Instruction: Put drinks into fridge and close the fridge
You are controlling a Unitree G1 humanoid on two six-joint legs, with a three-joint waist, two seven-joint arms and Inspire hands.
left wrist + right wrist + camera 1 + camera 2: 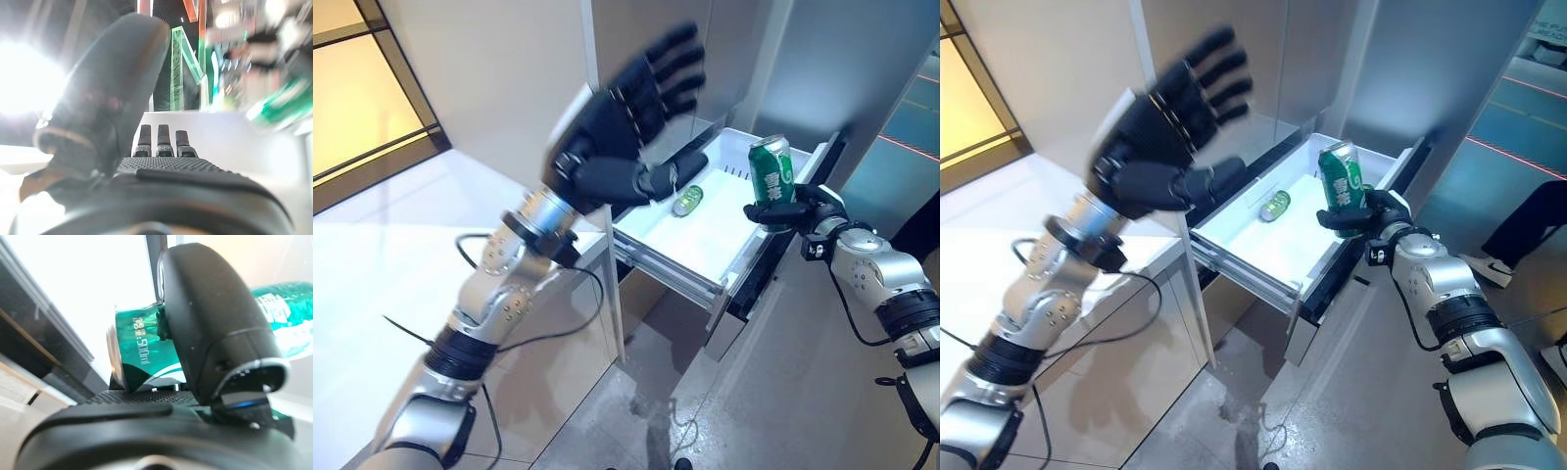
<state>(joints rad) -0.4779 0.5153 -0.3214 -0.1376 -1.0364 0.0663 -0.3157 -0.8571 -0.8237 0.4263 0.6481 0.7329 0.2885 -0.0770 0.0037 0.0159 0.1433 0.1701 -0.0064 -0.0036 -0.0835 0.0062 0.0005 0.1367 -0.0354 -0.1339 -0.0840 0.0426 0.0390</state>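
My right hand [800,209] is shut on a green can [771,172] and holds it upright over the right rim of the open white fridge drawer [729,279]. In the right wrist view the thumb [215,328] presses on the can [142,357]. Another green can [687,201] lies on its side inside the drawer, towards its back. My left hand [631,117] is open, fingers spread, raised in the air above the drawer's left side and holding nothing. The left hand also shows in the right eye view [1165,122].
The drawer is pulled out from a tall grey fridge cabinet [822,69]. A white counter [401,264] stands to the left of the drawer. The floor below is grey tile [636,411]. A person's leg and shoe [1518,235] show at far right.
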